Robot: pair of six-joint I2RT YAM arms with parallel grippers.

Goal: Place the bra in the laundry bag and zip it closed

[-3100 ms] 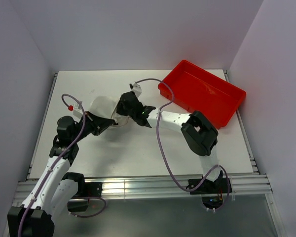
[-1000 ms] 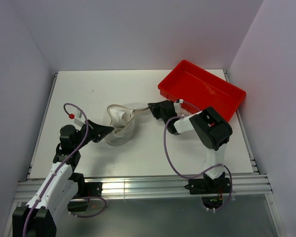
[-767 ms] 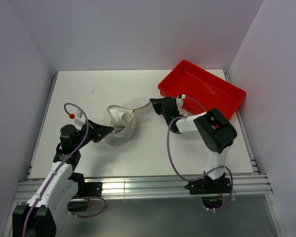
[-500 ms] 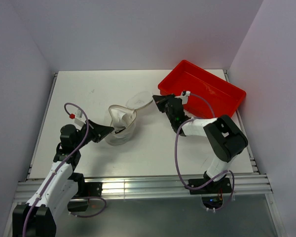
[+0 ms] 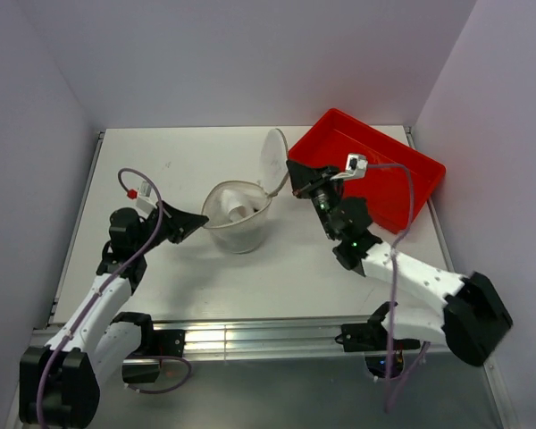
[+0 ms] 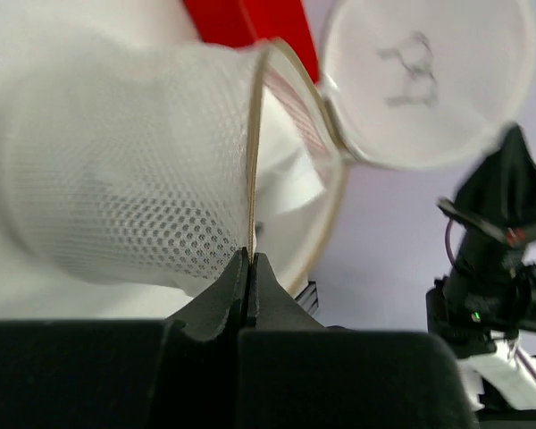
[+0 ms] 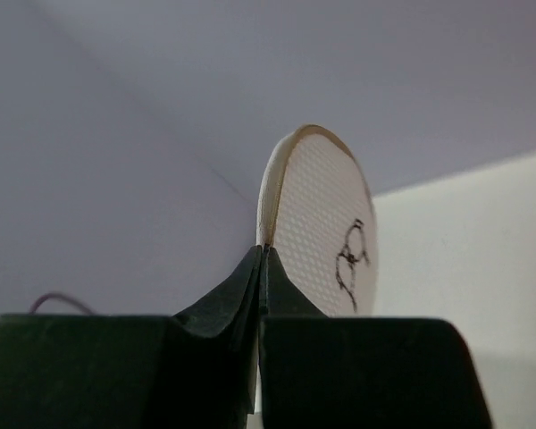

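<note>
No words, numbers or brand names can be read. The only marking is a small dark squiggle on the round flat lid [image 6: 426, 82] of the translucent whitish mesh laundry bag [image 5: 238, 228], upper right of the left wrist view; it is illegible.

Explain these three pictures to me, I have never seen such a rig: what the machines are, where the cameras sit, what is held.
Two white-and-black robot arms are bolted at the near edge of a white table. The wide picture looks down from above and behind them; the other two come from a camera on each wrist. On the table are a red plastic tray and a translucent whitish mesh laundry bag, open, with a small white fabric bra inside. The left gripper is shut on the bag's tan rim; the right gripper is shut on the edge of its round lid, holding it up.
</note>
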